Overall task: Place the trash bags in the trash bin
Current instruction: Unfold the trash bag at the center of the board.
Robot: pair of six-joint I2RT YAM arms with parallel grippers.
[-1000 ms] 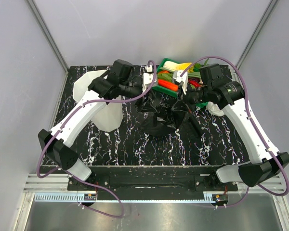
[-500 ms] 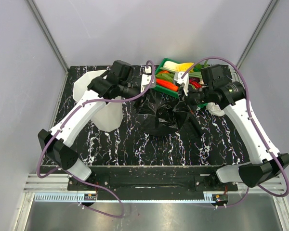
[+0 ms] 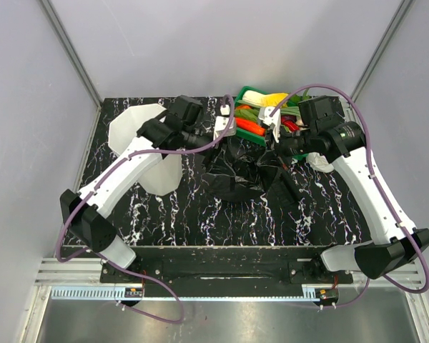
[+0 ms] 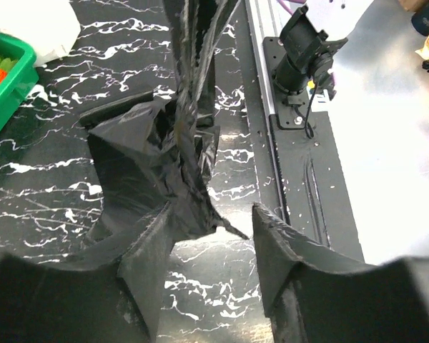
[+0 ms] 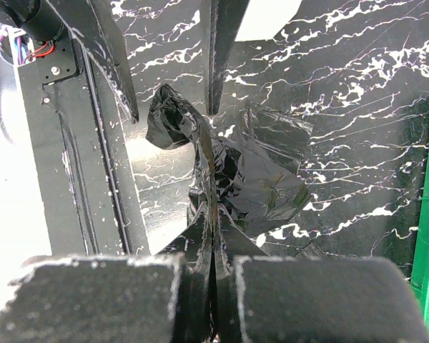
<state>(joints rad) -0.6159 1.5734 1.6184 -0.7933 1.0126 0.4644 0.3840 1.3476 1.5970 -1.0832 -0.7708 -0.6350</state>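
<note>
while the translucent white trash bin point(image 3: 125, 132) stands at the left of the black marbled table point(image 3: 200, 207), the overhead view finds the crinkled black trash bag point(image 3: 239, 171) outside it, heaped at mid-table just in front of a green tray of vegetables point(image 3: 261, 114). the left gripper point(image 3: 222, 128) reaches over the bag's left upper edge and the right gripper point(image 3: 275, 130) over its right; from this height neither grip can be made out.

seen from the left wrist, the left gripper point(image 4: 209, 250) has its two black fingers point(image 4: 146, 275) apart. a pleated fold of the bag point(image 4: 150, 157) comes down into the gap, close against the left-hand finger, and is not pinched. a twisted strip of film rises taut to the top of the frame, and a corner of the tray point(image 4: 3, 78) shows at far left.

seen from the right wrist, the right gripper point(image 5: 213, 282) has its fingers point(image 5: 100, 293) pressed together on a thin ridge of the film, the bag point(image 5: 254, 175) fanning out from the clamp onto the table below.
</note>
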